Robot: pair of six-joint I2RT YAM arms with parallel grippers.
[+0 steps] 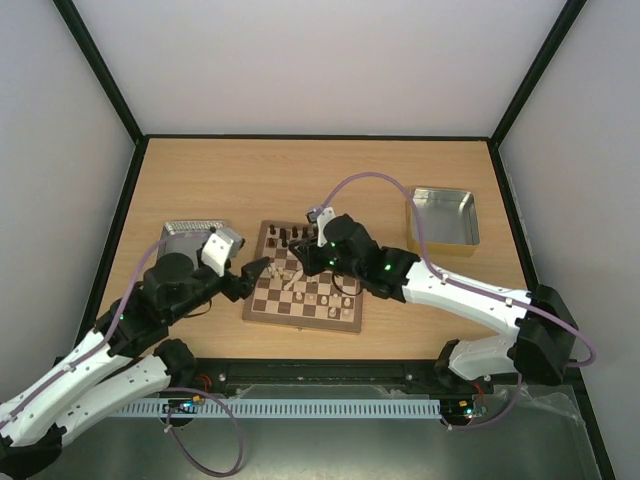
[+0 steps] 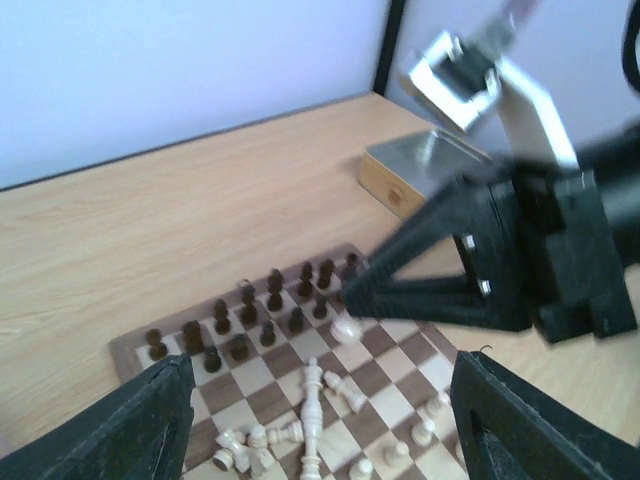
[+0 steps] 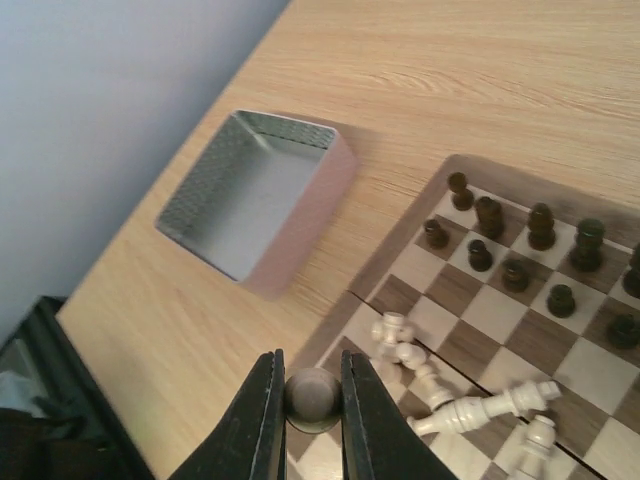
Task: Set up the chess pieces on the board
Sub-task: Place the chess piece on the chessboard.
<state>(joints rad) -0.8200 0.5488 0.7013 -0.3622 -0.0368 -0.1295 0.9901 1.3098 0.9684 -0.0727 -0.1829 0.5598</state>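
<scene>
Right hand grips one cream chess piece over the board, left hand spread open, two metal trays flanking.

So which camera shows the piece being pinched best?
Right wrist view: the chess piece sits close up between the right gripper's fingers. Left wrist view shows it small and blurry; the top view, too tiny to pick out.

board cut off right, bottom; chess piece in right tool half hidden.
</scene>
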